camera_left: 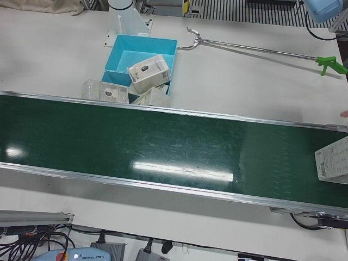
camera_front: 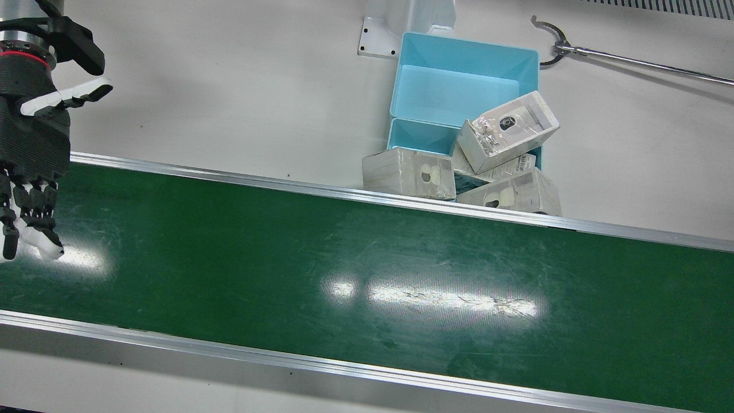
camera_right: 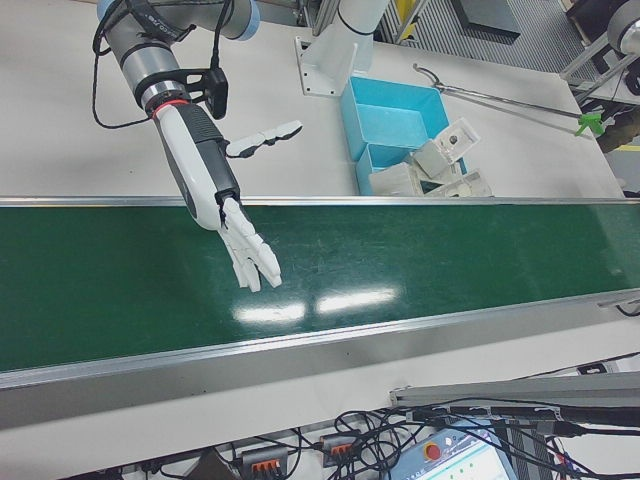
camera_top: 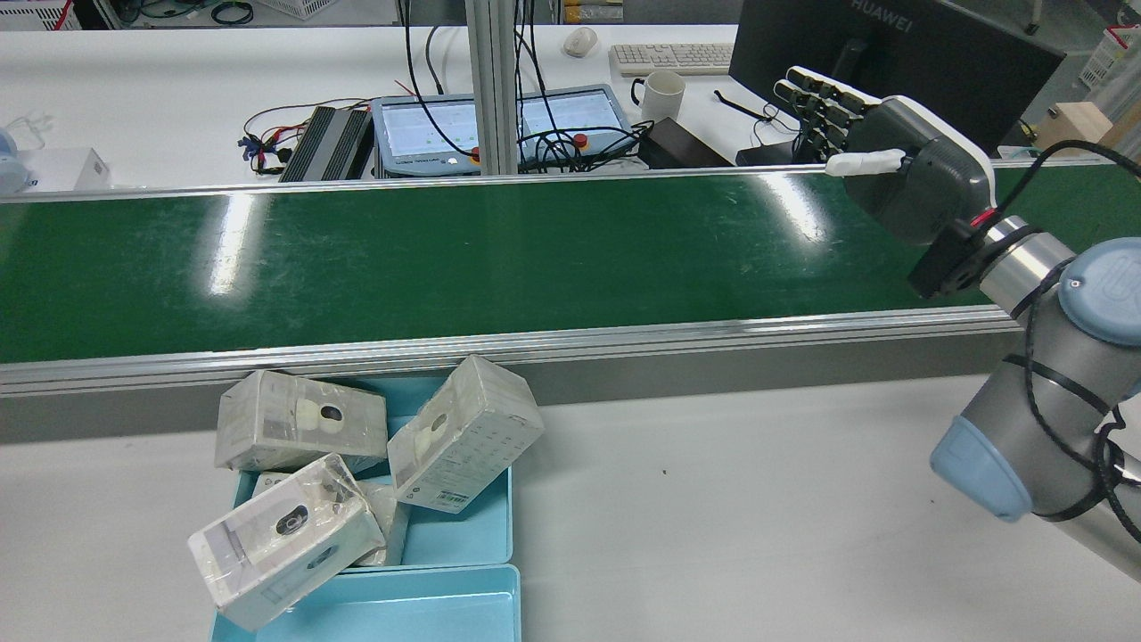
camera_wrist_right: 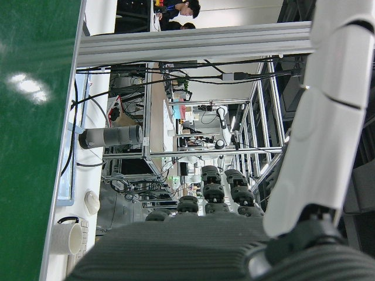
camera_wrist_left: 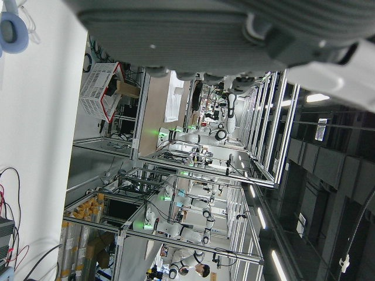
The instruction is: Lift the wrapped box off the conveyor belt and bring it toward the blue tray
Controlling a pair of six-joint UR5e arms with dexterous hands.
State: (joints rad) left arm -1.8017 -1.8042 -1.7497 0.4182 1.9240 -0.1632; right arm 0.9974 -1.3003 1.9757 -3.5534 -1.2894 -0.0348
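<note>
One wrapped box [camera_left: 333,160] lies on the green conveyor belt [camera_left: 163,141] at its far right end in the left-front view, partly cut off by the frame edge. My right hand [camera_right: 225,215] hovers open over the other end of the belt [camera_front: 344,275], fingers stretched and holding nothing; it also shows in the rear view [camera_top: 891,152]. The blue tray [camera_front: 464,57] stands on the table behind the belt. Of my left hand only the palm [camera_wrist_left: 205,29] shows, in its own view, with nothing in it.
Several wrapped boxes [camera_front: 507,132] are piled in and around a second blue tray [camera_top: 463,535] next to the belt's rail. A long grabber tool [camera_front: 631,60] lies on the table beyond the trays. Monitor, keyboard and cables sit past the belt [camera_top: 535,241].
</note>
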